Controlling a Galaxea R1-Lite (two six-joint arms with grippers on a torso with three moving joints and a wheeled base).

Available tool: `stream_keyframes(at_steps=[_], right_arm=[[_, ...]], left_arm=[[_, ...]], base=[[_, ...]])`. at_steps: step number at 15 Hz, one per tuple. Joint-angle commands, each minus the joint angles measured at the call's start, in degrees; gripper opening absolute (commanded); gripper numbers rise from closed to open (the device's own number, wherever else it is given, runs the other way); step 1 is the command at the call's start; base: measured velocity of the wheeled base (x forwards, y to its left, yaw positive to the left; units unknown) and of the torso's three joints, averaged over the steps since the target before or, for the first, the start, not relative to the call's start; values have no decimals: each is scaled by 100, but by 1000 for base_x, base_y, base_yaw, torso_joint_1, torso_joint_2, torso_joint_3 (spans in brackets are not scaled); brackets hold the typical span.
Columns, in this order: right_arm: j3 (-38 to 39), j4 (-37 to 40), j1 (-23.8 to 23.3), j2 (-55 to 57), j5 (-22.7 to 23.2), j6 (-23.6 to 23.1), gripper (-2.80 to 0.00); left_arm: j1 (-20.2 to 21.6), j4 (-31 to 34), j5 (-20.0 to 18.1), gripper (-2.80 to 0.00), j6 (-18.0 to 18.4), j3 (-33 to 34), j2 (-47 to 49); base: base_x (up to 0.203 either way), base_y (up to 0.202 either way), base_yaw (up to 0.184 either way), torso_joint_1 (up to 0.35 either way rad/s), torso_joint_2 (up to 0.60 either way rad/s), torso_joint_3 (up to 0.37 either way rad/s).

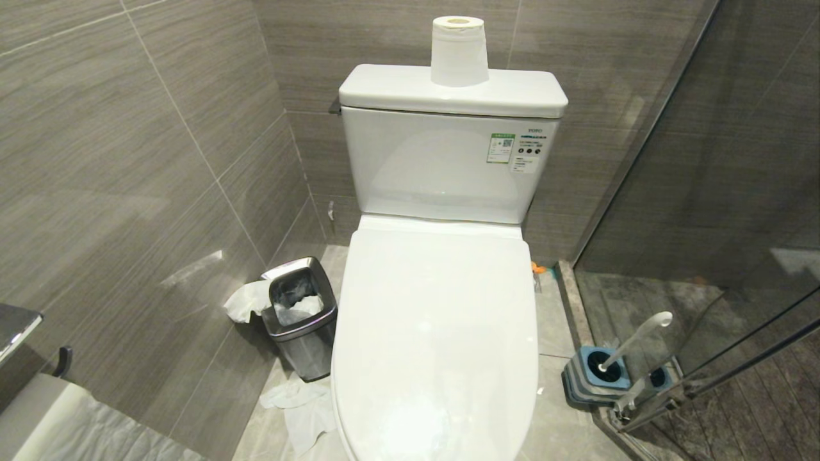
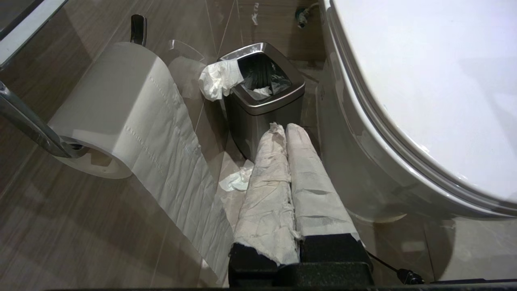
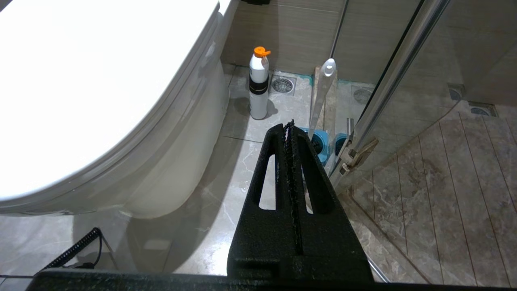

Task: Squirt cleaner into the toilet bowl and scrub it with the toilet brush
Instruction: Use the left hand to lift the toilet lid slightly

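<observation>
both pincers point(image 2: 286, 128) point(image 3: 289, 125) closed, empty; grey tiled walls point(image 1: 128, 160), marble floor point(image 3: 242, 133), toilet bowl point(image 1: 435, 333) lid down.

Bathroom, grey-tiled walls point(image 1: 160, 160), white toilet point(image 1: 442, 320) (lid down), steel bin point(image 1: 301, 314), glass shower door point(image 1: 705, 160)

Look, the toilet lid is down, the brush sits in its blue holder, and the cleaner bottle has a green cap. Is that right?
Almost. The cleaner has an orange cap, not green; the right wrist view shows it standing on the floor beside the toilet. The lid is down, and the toilet brush sits in its blue holder.
</observation>
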Motion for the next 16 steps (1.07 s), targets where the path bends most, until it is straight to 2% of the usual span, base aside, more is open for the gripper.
stream_keyframes(at_steps=[1, 16], right_arm=[[2, 2, -1, 5, 1, 0, -280], [2, 2, -1, 5, 1, 0, -280]], left_arm=[[-1, 2, 0, -280, 2, 9, 0], [-1, 2, 0, -280, 2, 9, 0]], base=[[0, 0, 0, 0, 0, 0], [0, 0, 0, 0, 0, 0]])
